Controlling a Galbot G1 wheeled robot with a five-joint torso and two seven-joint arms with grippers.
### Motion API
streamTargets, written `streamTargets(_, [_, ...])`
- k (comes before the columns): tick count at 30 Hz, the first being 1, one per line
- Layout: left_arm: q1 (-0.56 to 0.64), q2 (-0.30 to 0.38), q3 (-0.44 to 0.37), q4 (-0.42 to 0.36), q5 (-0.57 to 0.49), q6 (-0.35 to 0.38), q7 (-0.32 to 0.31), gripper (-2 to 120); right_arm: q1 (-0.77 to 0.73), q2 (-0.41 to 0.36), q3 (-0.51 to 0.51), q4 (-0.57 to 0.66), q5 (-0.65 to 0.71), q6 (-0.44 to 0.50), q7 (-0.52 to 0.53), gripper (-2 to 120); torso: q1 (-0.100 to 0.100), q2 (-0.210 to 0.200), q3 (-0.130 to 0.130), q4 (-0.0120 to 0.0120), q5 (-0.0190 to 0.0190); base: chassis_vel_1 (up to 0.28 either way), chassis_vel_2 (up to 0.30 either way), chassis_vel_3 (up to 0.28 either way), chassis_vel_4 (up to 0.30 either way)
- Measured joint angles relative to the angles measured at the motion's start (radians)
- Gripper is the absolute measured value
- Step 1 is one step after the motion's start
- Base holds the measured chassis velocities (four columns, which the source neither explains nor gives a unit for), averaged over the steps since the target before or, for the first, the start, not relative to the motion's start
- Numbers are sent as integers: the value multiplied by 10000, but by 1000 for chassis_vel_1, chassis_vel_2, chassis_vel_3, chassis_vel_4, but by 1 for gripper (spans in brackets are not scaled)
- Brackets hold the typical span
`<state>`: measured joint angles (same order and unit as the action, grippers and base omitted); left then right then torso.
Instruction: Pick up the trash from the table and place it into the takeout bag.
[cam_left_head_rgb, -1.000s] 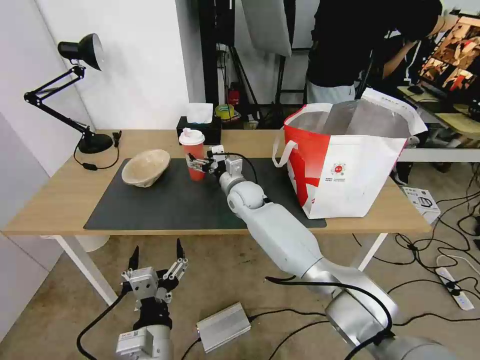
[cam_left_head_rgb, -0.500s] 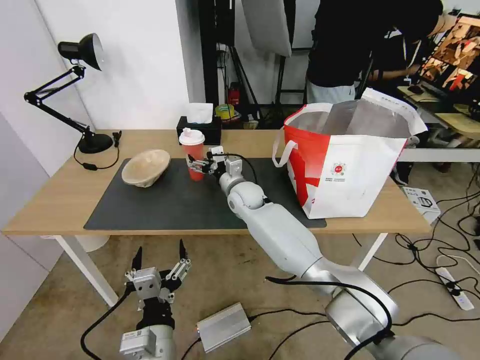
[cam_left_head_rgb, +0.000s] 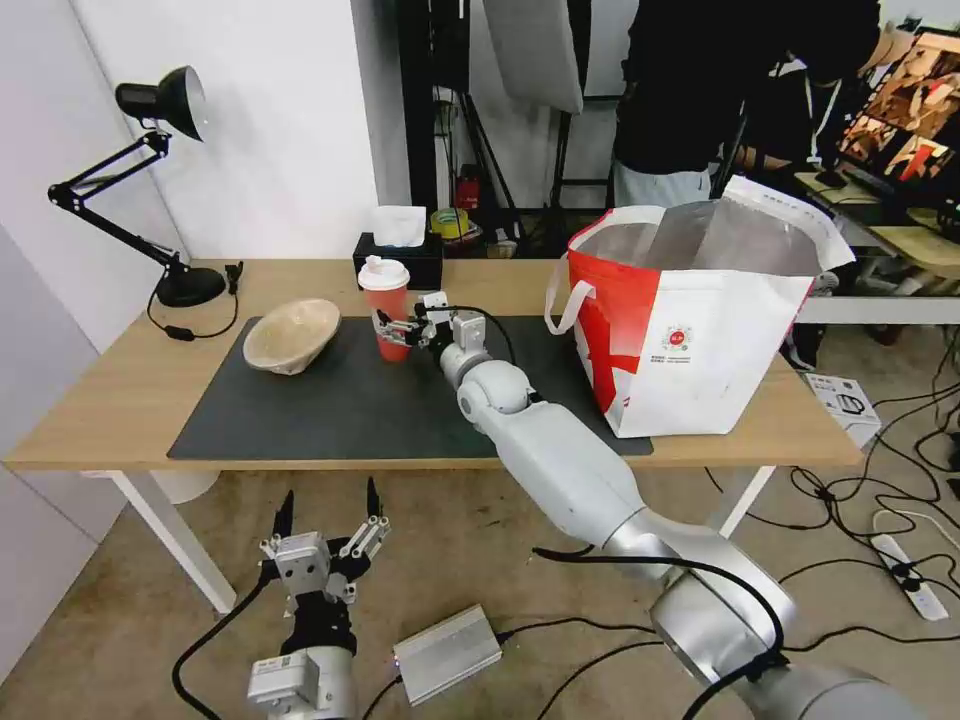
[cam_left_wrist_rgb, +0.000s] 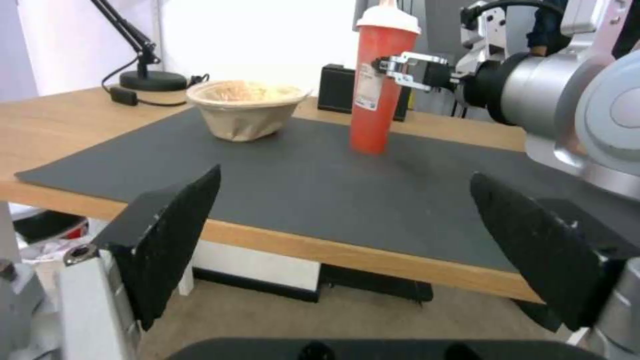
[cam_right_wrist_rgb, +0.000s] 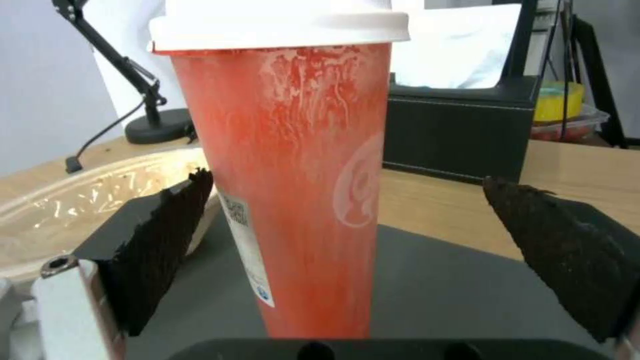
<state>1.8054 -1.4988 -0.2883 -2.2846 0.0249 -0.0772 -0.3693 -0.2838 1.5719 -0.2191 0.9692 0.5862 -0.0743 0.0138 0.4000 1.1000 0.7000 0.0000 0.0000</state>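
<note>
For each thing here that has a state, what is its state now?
red cup: upright on the mat, lid on
pulp bowl: upright on the mat
takeout bag: standing, mouth open
right end effector: open, around the cup
left end effector: open, low before the table

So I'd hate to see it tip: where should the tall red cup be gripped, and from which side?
Grip the red cup mid-body, below the white lid, coming level from the bag side as the open right end effector does. It stands upright, tall and narrow, tapering downward; a sideways pinch probably suits.
</note>
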Motion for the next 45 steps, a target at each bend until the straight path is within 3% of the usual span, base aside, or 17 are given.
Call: streamTargets(45, [146, -269, 142, 6, 245, -59, 12, 100, 643, 47, -522, -1027, 689, 389, -1295, 100, -1, 0, 0, 1, 0, 0, 0, 0, 0])
